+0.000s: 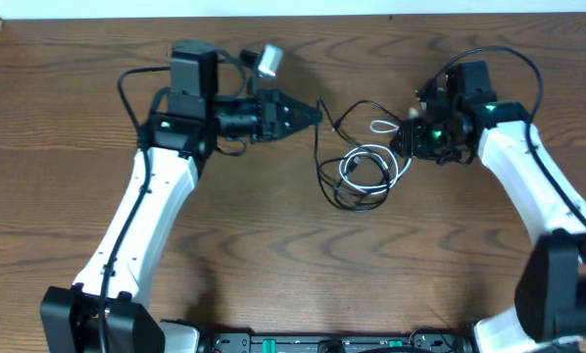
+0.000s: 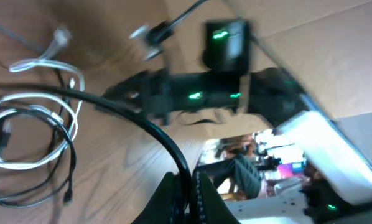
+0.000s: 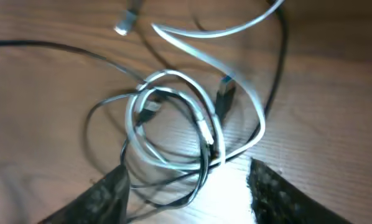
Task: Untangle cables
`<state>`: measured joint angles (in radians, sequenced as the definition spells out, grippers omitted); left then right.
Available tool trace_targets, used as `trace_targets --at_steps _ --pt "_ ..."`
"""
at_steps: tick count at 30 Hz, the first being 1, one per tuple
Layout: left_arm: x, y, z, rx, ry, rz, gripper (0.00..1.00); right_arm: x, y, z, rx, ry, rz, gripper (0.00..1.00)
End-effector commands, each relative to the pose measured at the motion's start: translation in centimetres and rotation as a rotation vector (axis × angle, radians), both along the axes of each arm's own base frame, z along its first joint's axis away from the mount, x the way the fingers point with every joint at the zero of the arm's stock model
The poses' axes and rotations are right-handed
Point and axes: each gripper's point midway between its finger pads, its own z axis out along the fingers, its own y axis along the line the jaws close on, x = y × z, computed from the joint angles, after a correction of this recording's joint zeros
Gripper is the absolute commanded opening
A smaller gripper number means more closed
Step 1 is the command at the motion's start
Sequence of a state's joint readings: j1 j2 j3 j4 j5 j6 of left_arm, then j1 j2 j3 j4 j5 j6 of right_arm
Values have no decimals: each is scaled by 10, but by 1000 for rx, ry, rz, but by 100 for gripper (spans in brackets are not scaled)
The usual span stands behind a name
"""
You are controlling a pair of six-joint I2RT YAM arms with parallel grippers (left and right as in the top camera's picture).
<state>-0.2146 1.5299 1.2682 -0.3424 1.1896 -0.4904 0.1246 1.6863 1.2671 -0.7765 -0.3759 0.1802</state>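
The white cable point(image 3: 204, 132) and black cables lay looped in one tangle on the wooden table point(image 1: 273, 255), so we judged nearly all the untangling was left. Right over the tangle, the right gripper point(image 3: 187, 183) hung wide apart, holding nothing. Farther left, the left gripper point(image 1: 316, 115) pinched one black cable point(image 2: 142, 124). The left wrist view showed that pinch; the right wrist view showed a dark plug point(image 3: 224, 96) inside the loops.

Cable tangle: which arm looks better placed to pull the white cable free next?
Probably the right gripper: open, facing the white cable loops; the left gripper is busy pinching a black cable.
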Motion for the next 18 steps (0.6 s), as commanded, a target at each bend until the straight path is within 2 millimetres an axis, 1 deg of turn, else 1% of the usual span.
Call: trace_targets --at_steps 1,3,6,8,9,10,11,12,14,15,16,18 --pt "9 3 -14 138 -70 86 7 -2 7 38 44 -104 58 61" --pt "15 12 -35 253 -32 170 7 -3 7 43 45 -115 58 61" --pt "22 31 -63 423 9 282 7 -6 9 40 45 -101 64 62" --pt "24 38 -69 472 8 313 8 -9 13 34 42 -78 75 62" --pt "26 38 -67 473 -16 309 7 -10 15 31 41 -65 82 63" --pt "30 39 -60 464 -42 316 7 -12 18 28 39 -54 88 63" --pt "33 39 -51 448 -67 324 7 -13 19 25 39 -45 93 62" --pt "36 37 -37 419 -106 327 7 -13 21 22 38 -38 98 62" --pt "42 32 6 333 -231 329 8 -13 22 17 37 -24 100 63" --pt "44 30 30 291 -299 331 7 -13 22 16 37 -21 100 63" --pt "43 27 59 241 -383 332 7 -12 22 15 37 -19 100 63" --pt "34 24 115 143 -544 329 8 -11 22 14 37 -24 100 63"
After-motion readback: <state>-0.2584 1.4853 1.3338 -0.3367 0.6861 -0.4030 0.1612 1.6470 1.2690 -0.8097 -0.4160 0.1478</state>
